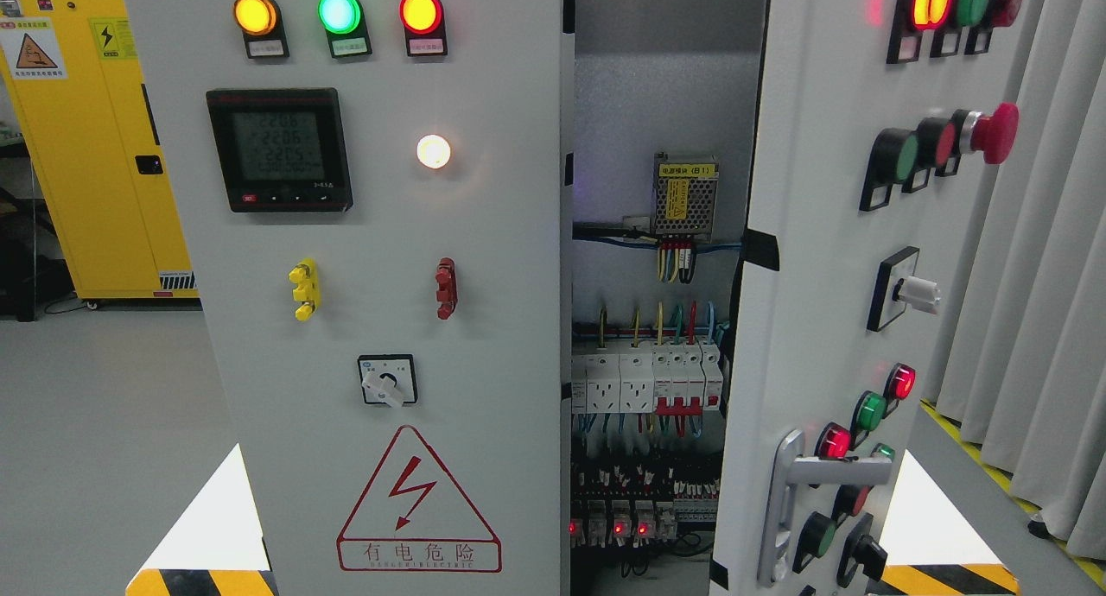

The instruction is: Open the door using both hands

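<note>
A grey electrical cabinet fills the view. Its left door (380, 302) is shut and faces the camera, carrying three lit lamps, a digital meter (279, 149), a knob switch and a red lightning warning sign (419, 505). The right door (829, 302) is swung open, angled away, with its silver handle (799, 497) low down. Between the doors, wiring and a row of breakers (648, 380) show inside. Neither robot hand is visible, so their state cannot be told.
</note>
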Action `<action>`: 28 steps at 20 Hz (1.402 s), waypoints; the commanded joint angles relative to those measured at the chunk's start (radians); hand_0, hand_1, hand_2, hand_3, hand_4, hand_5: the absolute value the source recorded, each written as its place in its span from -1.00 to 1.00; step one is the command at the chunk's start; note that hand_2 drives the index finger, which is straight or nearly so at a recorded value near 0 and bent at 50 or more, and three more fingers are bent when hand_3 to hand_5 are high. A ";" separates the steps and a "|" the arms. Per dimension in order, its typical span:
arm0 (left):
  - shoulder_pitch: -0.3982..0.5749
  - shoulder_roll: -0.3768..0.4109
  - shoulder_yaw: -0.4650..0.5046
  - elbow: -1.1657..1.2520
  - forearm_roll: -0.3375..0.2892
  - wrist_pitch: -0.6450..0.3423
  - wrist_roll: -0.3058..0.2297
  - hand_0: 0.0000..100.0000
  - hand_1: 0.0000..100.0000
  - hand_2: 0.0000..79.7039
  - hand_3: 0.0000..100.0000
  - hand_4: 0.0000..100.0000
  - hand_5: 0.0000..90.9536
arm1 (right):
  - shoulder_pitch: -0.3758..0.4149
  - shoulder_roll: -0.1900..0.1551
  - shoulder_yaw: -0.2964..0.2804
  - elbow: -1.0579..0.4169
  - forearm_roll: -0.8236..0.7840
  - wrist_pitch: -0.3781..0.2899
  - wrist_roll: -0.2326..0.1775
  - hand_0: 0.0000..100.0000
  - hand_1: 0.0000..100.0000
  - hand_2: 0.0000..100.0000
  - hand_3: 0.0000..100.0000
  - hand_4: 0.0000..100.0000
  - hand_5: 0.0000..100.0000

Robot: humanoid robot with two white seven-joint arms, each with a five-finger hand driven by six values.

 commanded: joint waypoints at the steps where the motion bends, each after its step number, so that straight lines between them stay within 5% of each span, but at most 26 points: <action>1: 0.032 0.001 -0.001 -0.003 0.000 0.001 0.000 -0.76 0.11 -1.00 -1.00 -1.00 -1.00 | -0.023 0.009 0.018 0.000 -0.005 0.002 0.001 -1.00 0.00 -0.92 -1.00 -1.00 -1.00; 7: 0.038 0.011 0.005 -0.024 0.014 -0.004 -0.002 -0.76 0.11 -1.00 -1.00 -1.00 -1.00 | -0.023 0.009 0.032 0.000 -0.005 0.002 0.001 -1.00 0.00 -0.92 -1.00 -1.00 -1.00; 14: 0.172 0.110 0.019 -0.525 0.202 -0.005 -0.022 -0.76 0.11 -1.00 -1.00 -1.00 -1.00 | -0.023 0.009 0.035 0.000 -0.005 0.002 0.001 -1.00 0.00 -0.92 -1.00 -1.00 -1.00; 16: 0.172 0.129 0.050 -0.613 0.254 -0.008 -0.095 -0.76 0.11 -1.00 -1.00 -1.00 -1.00 | -0.023 0.009 0.035 0.000 -0.005 0.002 0.001 -1.00 0.00 -0.92 -1.00 -1.00 -1.00; 18: 0.176 0.152 0.053 -0.702 0.262 -0.013 -0.288 -0.76 0.11 -1.00 -1.00 -1.00 -1.00 | -0.023 0.007 0.035 0.000 -0.005 0.002 0.001 -1.00 0.00 -0.92 -1.00 -1.00 -1.00; 21: 0.210 0.182 0.053 -0.815 0.261 -0.015 -0.645 -0.76 0.11 -1.00 -1.00 -1.00 -1.00 | -0.023 0.005 0.047 0.000 -0.005 0.002 0.001 -1.00 0.00 -0.92 -1.00 -1.00 -1.00; 22: 0.219 0.193 0.053 -0.861 0.261 -0.015 -0.676 -0.76 0.11 -1.00 -1.00 -1.00 -1.00 | -0.023 0.004 0.064 0.000 -0.005 0.002 0.001 -1.00 0.00 -0.92 -1.00 -1.00 -1.00; 28: 0.282 0.328 0.019 -1.232 0.258 -0.013 -0.675 -0.76 0.11 -1.00 -1.00 -1.00 -1.00 | -0.023 0.001 0.064 0.008 -0.005 0.002 -0.001 -1.00 0.00 -0.92 -1.00 -1.00 -1.00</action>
